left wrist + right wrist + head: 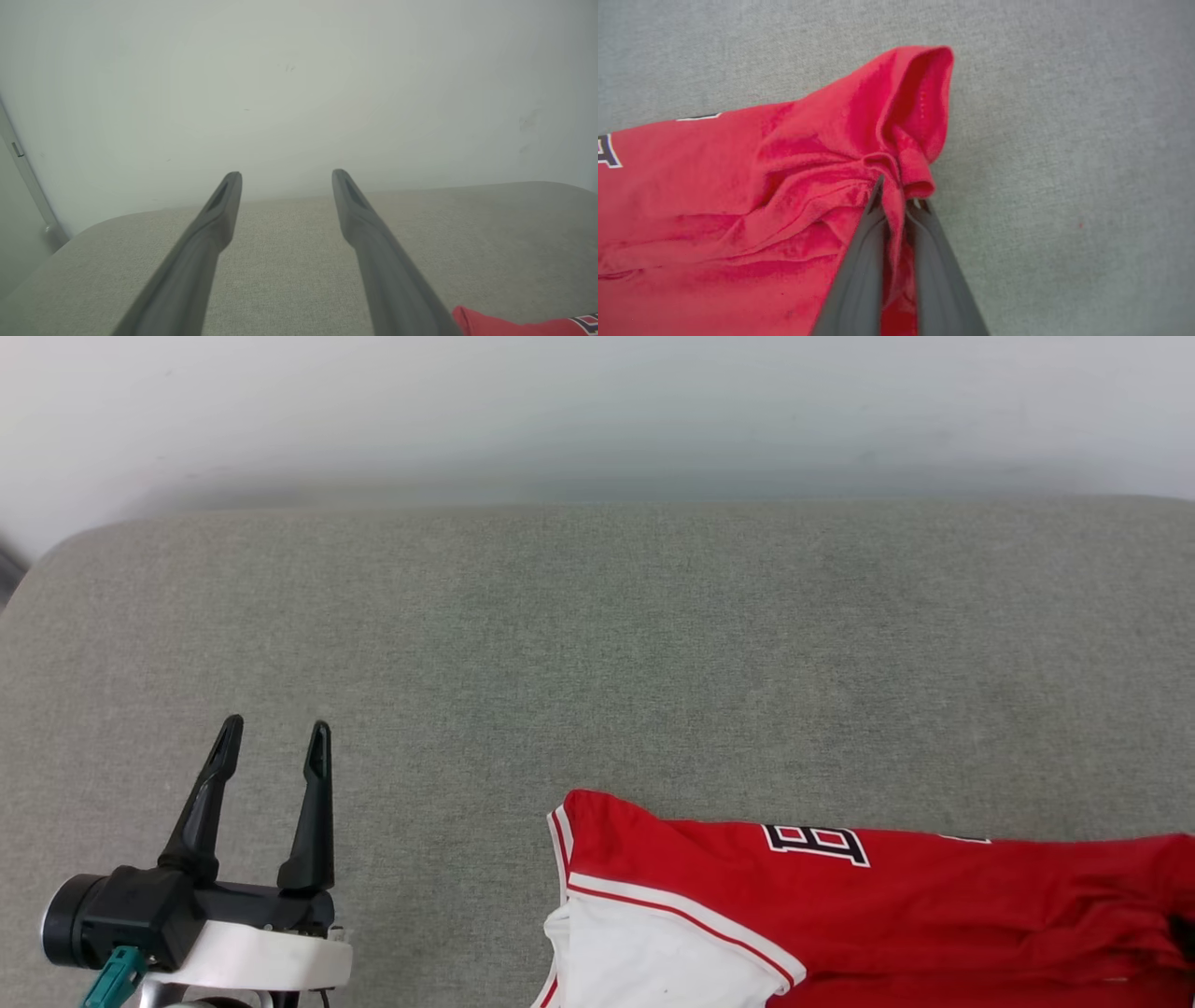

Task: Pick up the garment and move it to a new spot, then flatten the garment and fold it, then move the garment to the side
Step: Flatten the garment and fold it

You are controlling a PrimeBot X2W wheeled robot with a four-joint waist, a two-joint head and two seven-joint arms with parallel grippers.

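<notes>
The garment (896, 905), a red T-shirt with a white sleeve and black-and-white lettering, lies folded along the bottom right of the grey surface. In the right wrist view my right gripper (896, 198) is shut on a bunched fold of the garment's red cloth (784, 186) near its edge. My left gripper (275, 747) stands open at the lower left, well left of the shirt, with nothing between its fingers. Its two dark fingers spread wide in the left wrist view (285, 186), where a red corner of the garment (514, 324) peeks in at the bottom right.
A grey fabric-covered surface (597, 644) with a rounded far-left corner holds the shirt. A pale wall (597, 411) rises right behind it. A grey strip (23, 182) runs down the wall at the far left in the left wrist view.
</notes>
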